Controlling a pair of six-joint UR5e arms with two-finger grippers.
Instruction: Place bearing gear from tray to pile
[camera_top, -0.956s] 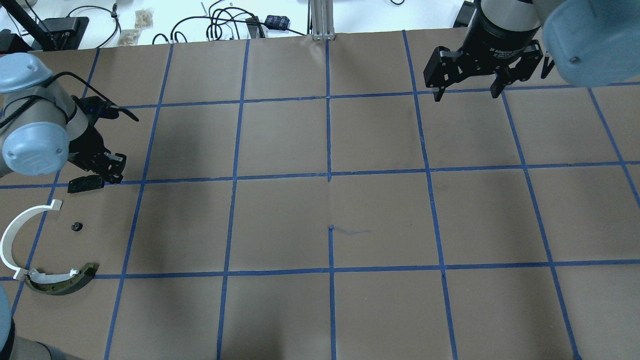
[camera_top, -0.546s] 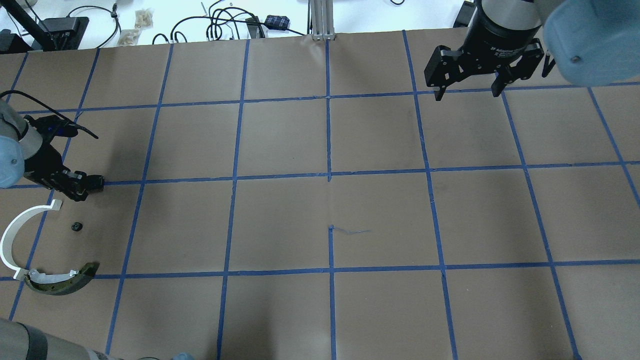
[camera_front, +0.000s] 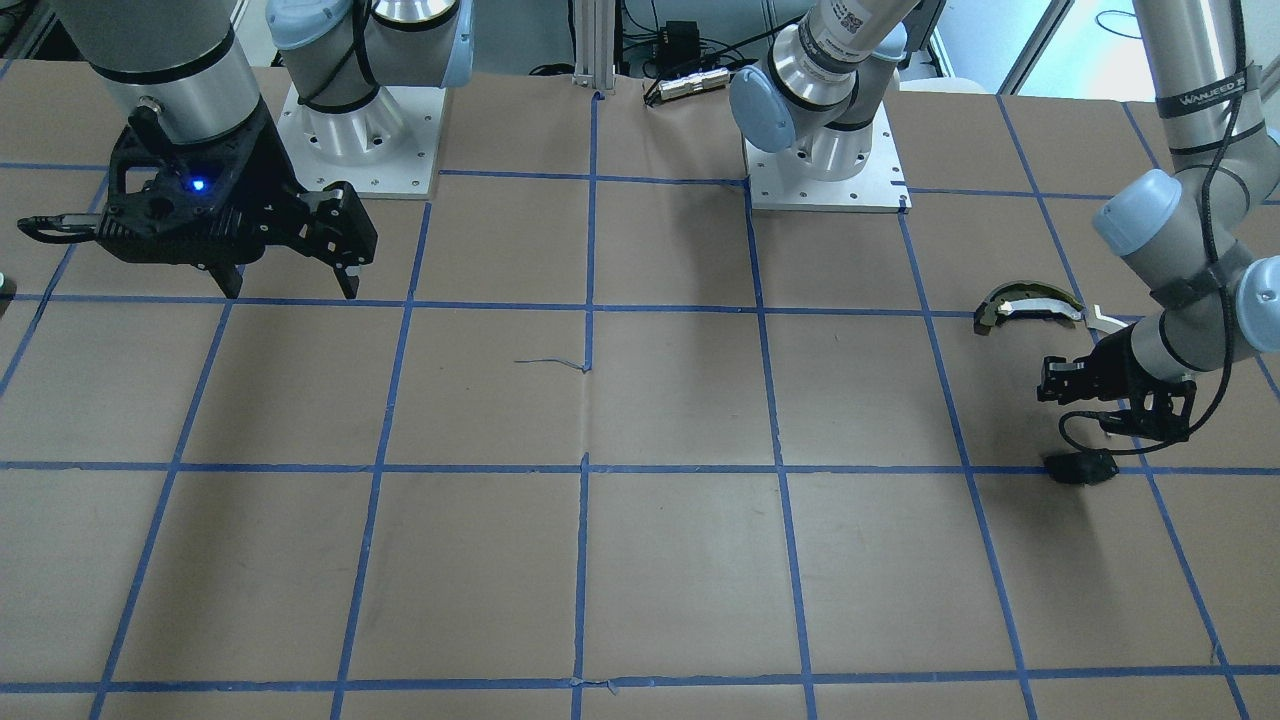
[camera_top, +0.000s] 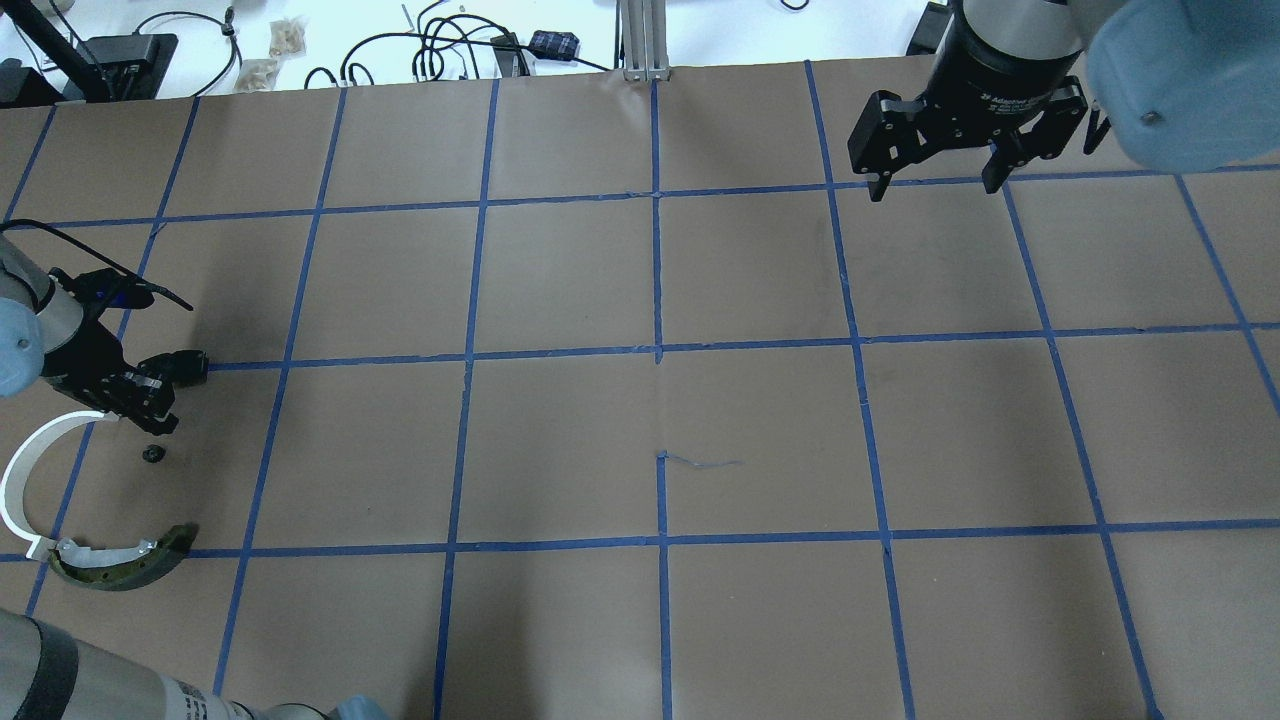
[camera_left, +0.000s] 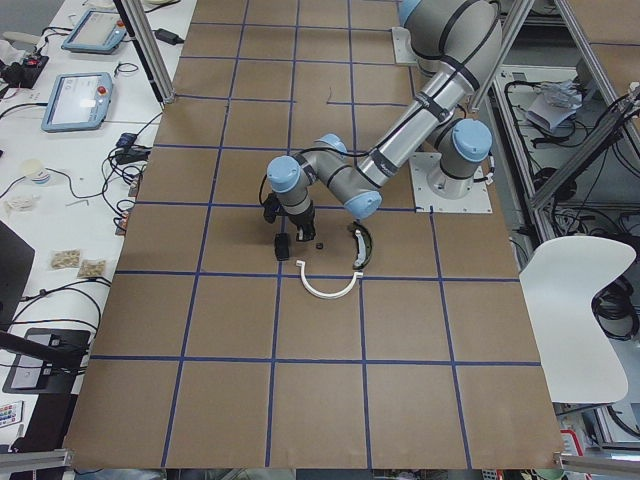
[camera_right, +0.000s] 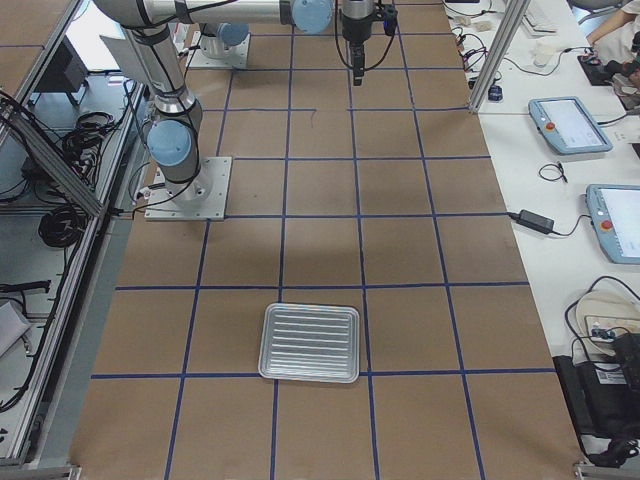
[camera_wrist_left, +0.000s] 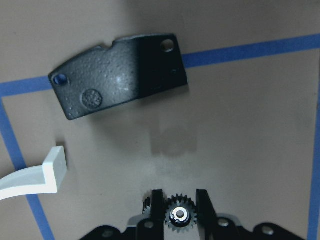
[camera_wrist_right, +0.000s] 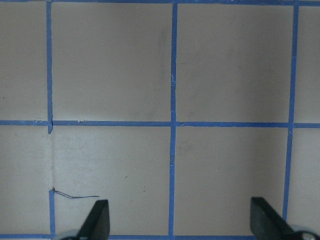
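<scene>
My left gripper (camera_top: 152, 405) is shut on a small black bearing gear (camera_wrist_left: 179, 216), held just above the table over the pile. The pile lies at the table's left end. It has a flat black plate (camera_wrist_left: 120, 75) just ahead of the fingers, a thin white half-ring strip (camera_top: 20, 470), a dark curved piece with a white band (camera_top: 120, 560) and a small black part (camera_top: 152, 455). The silver tray (camera_right: 310, 343) shows only in the exterior right view. My right gripper (camera_top: 935, 185) is open and empty, high over the far right of the table.
Brown paper with a blue tape grid covers the table (camera_top: 660, 400). Cables and small boxes (camera_top: 450, 50) lie beyond the far edge. The two arm bases (camera_front: 825, 170) stand at the robot's side of the table.
My left gripper has moved left and toward the robot, from beside the black plate to between the plate and the white strip's end. The right gripper has stayed in place.
</scene>
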